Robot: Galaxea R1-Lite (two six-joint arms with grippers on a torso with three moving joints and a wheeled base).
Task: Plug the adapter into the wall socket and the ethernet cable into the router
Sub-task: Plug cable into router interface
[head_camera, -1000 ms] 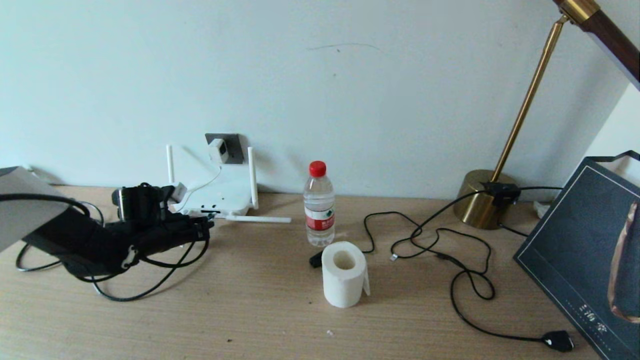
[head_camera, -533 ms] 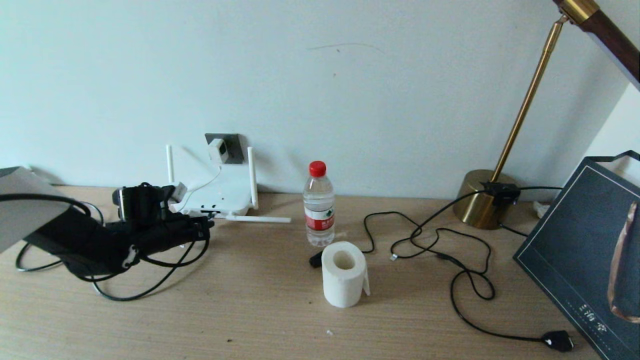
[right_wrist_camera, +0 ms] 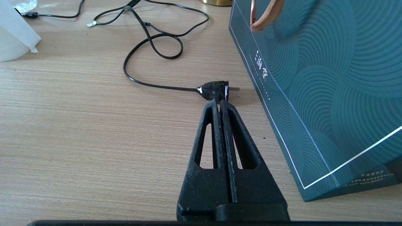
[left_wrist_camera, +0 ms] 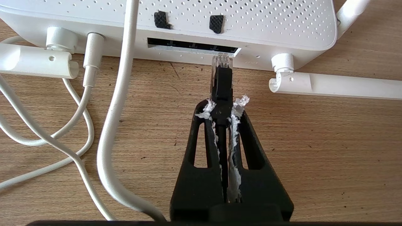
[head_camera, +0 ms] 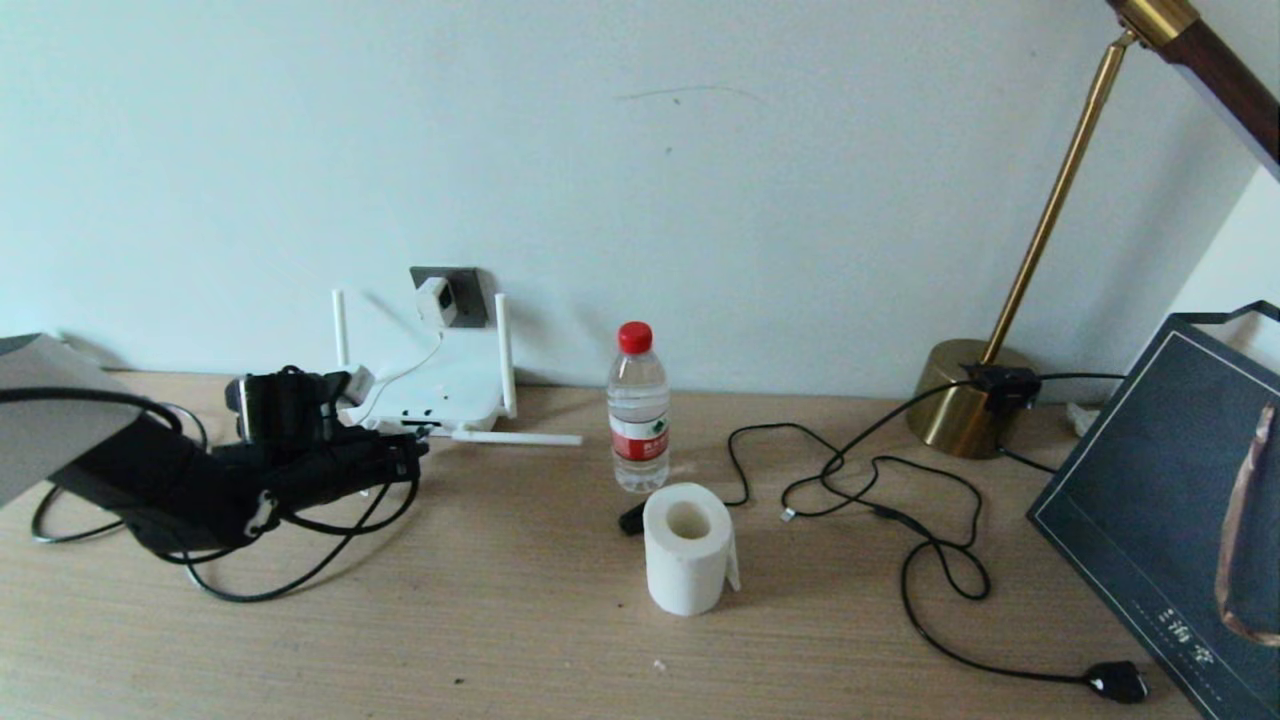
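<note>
The white router (head_camera: pixel 440 392) lies flat against the wall, its dark port strip (left_wrist_camera: pixel 191 47) facing my left gripper. My left gripper (left_wrist_camera: pixel 221 105) (head_camera: pixel 415 452) is shut on the black ethernet cable (left_wrist_camera: pixel 221 91). The cable's clear-tipped plug (left_wrist_camera: pixel 222 61) touches the edge of the port strip at its right end. The white adapter (head_camera: pixel 437 300) sits in the dark grey wall socket (head_camera: pixel 462 292), and its thin white cord (left_wrist_camera: pixel 117 100) runs down past the router. My right gripper (right_wrist_camera: pixel 220 102) is shut and empty, out of the head view, hovering over the table by a black plug (right_wrist_camera: pixel 215 90).
A water bottle (head_camera: pixel 638 408) and a roll of white paper (head_camera: pixel 688 547) stand mid-table. A brass lamp base (head_camera: pixel 965 398) and its looping black cord (head_camera: pixel 900 520) lie to the right. A dark teal gift bag (head_camera: pixel 1180 500) stands at the far right. Two router antennas (left_wrist_camera: pixel 333 86) stand upright; the front ones lie level.
</note>
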